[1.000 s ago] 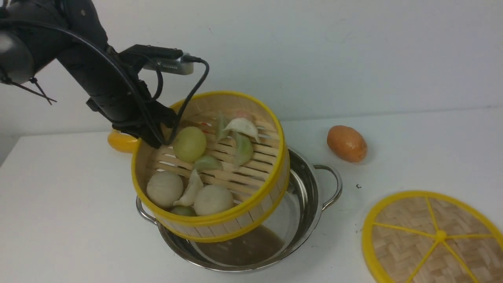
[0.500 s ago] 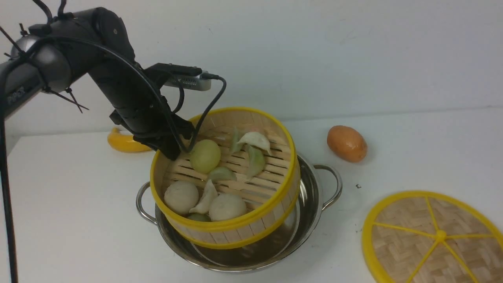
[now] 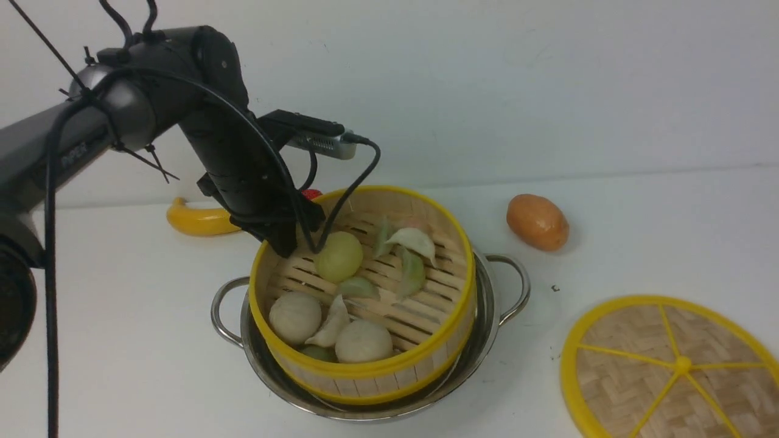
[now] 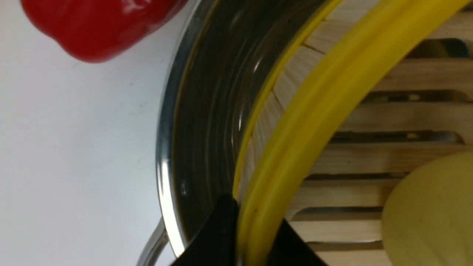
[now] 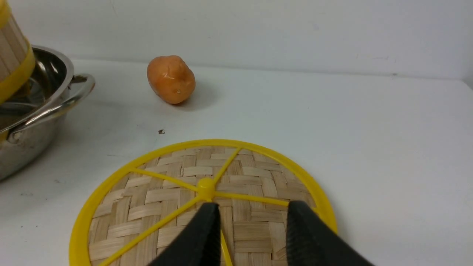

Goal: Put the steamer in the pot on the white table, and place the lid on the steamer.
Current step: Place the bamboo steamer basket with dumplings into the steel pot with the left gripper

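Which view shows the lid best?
Right wrist view: the lid lies near the camera, with weave, spokes and knob sharp, though its near edge is cut off. The front view shows it in the near right corner, also cropped. The left wrist view doesn't show it.

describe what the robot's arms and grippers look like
The left arm is black, with a smooth grey rounded section, pale lettering on its link, and black cable ties with loose ends. A thick black cable loops along it to a silver-grey box near the wrist. The left gripper and right gripper both have dark fingers; little else of the right shows.
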Robot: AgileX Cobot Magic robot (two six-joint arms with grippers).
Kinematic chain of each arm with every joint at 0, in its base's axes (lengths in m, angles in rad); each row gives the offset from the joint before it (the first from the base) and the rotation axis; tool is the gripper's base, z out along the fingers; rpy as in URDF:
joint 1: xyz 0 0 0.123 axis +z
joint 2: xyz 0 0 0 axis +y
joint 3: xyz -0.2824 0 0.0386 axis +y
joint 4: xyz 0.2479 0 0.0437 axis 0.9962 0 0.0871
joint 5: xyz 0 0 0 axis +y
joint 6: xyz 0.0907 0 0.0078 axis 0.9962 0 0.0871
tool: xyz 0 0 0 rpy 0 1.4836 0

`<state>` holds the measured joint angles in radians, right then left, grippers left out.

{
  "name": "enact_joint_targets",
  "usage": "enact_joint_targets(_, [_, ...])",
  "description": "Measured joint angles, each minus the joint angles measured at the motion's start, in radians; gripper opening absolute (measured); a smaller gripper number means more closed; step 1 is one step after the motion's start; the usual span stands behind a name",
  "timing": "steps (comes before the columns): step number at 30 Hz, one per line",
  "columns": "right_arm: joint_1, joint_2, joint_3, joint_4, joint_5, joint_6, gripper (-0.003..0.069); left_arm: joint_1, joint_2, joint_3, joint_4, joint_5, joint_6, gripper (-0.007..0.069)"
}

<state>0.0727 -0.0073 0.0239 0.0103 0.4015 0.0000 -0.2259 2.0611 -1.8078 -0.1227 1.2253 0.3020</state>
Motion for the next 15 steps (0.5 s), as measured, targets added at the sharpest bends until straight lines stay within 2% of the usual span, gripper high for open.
enact_joint_targets(15, [0.0, 0.0, 0.0, 0.0, 0.0, 0.0, 0.0241, -0.017, 0.005, 0.0, 0.057, 0.0, -0.033, 0.003])
